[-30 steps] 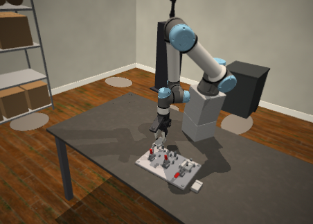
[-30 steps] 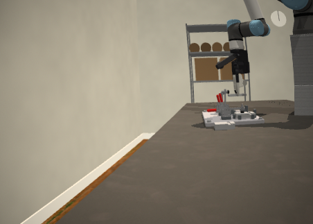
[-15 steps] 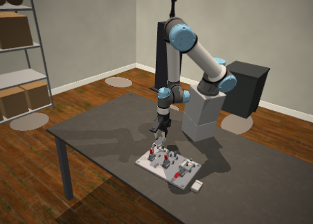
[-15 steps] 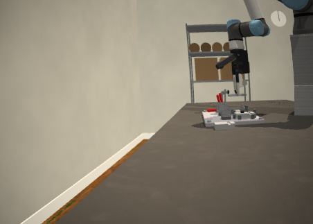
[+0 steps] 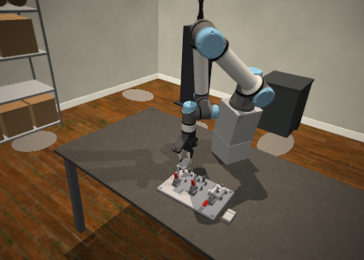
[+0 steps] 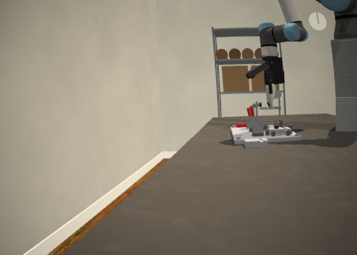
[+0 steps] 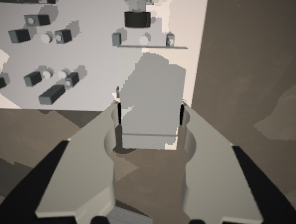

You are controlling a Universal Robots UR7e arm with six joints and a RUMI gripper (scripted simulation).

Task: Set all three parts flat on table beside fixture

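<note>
And there it is, a pale grey part [image 5: 184, 163] [image 6: 270, 107] [image 7: 152, 100] gripped between the fingertips of the pincer [image 5: 185, 161] [image 6: 269, 105] [image 7: 150, 104]! It's a flat, plain plate, patched with shadow, a thin line crossing it near one end.

From the side, it's a slim level sliver, up in the air above the fixture [image 5: 183, 196] [image 6: 238, 140] [image 7: 100, 60]; the wrist view shows its broad face instead, reaching past the fixture's edge over the counter [image 5: 121, 167] [image 6: 217, 192] [image 7: 240, 75], but can't show that height.

The top view sorts out the red handles: two standing [image 5: 175, 175] [image 5: 192, 183], one lowered [image 5: 205, 204] by another pale part [image 5: 219, 191] [image 6: 279, 129], seated in the fixture. It also catches a pale block [image 5: 229, 216] [image 6: 256, 143] on the counter just beside the fixture, which the wrist view misses altogether.
</note>
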